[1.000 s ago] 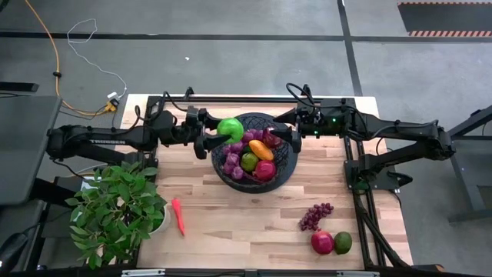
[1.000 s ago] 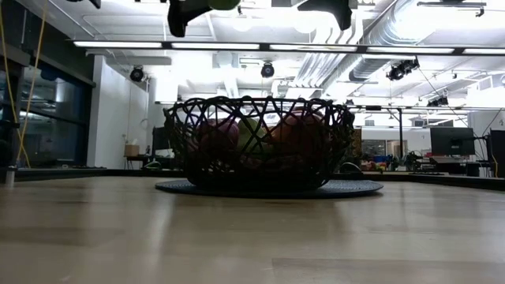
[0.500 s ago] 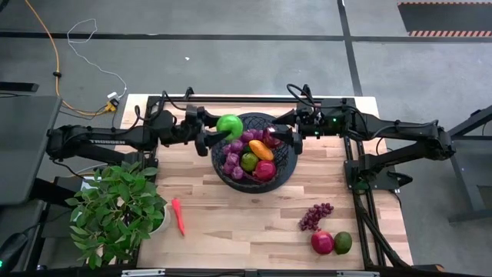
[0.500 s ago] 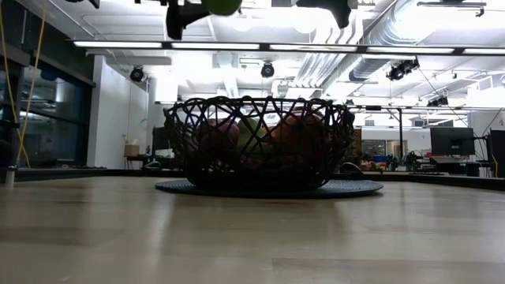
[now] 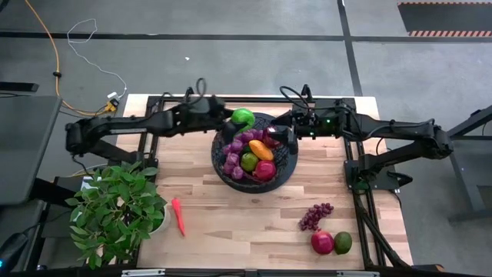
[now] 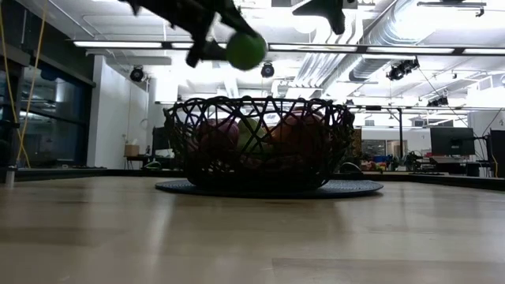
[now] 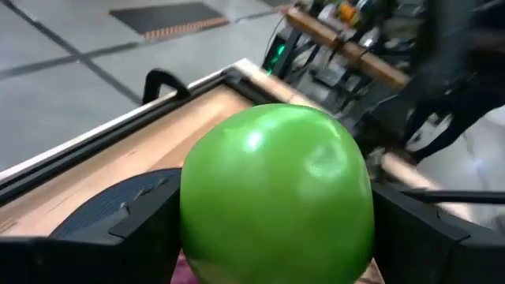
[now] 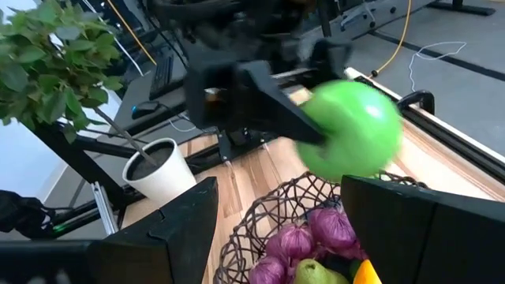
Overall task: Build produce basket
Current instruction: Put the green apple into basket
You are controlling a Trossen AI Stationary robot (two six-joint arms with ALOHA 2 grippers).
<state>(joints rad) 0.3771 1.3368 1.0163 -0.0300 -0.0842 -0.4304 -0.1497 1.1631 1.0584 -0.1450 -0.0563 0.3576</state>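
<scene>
Left end effector (image 5: 233,119) pinching green apple (image 5: 243,118) | above basket (image 5: 286,171) rim | lower before release | right end effector (image 5: 278,134) spread, waiting.

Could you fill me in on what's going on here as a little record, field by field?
Left gripper: shut on green apple, above the basket's far rim
Right gripper: open, empty, at the basket's right rim
Basket: on a round mat, holds purple onions, mango, red and green fruit
Outside basket: pepper, grape bunch, red fruit, dark green fruit
Plant: table's near left corner
</scene>
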